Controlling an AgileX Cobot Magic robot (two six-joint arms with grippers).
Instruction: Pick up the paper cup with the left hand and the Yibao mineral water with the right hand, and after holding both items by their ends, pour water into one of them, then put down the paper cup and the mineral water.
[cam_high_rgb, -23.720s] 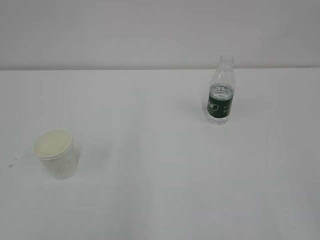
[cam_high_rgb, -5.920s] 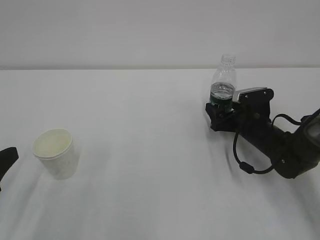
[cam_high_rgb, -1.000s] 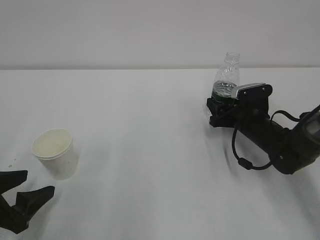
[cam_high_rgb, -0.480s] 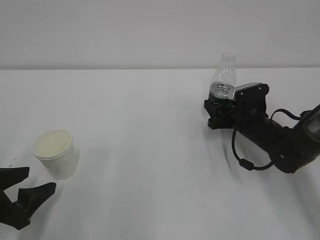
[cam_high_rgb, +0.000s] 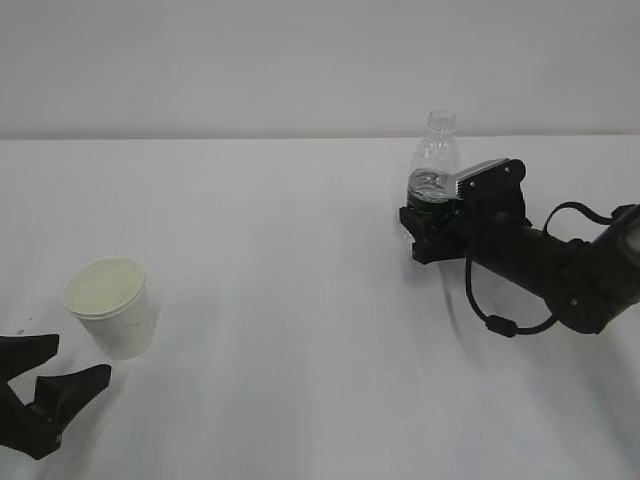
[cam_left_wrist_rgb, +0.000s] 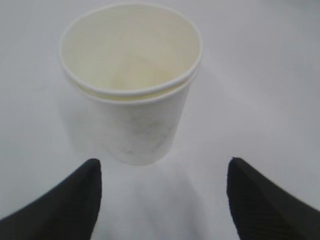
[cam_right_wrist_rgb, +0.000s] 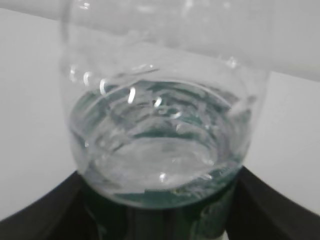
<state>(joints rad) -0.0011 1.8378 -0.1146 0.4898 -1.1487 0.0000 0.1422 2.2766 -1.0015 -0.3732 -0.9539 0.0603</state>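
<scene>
White table (cam_high_rgb: 300, 260) carries everything. Right end effector (cam_high_rgb: 428, 228) pinches the Yibao mineral water (cam_high_rgb: 433, 170) at its green-labelled lower body, leaving the capless neck free for pouring. Left end effector (cam_left_wrist_rgb: 162, 192) is spread wide, just short of the upright paper cup (cam_left_wrist_rgb: 131, 82), lined up to straddle it.

Paper cup (cam_high_rgb: 109, 306) front left; Yibao mineral water (cam_high_rgb: 432, 170) back right.

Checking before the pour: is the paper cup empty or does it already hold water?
Empty: the left wrist view shows the paper cup's dry cream bottom.
</scene>
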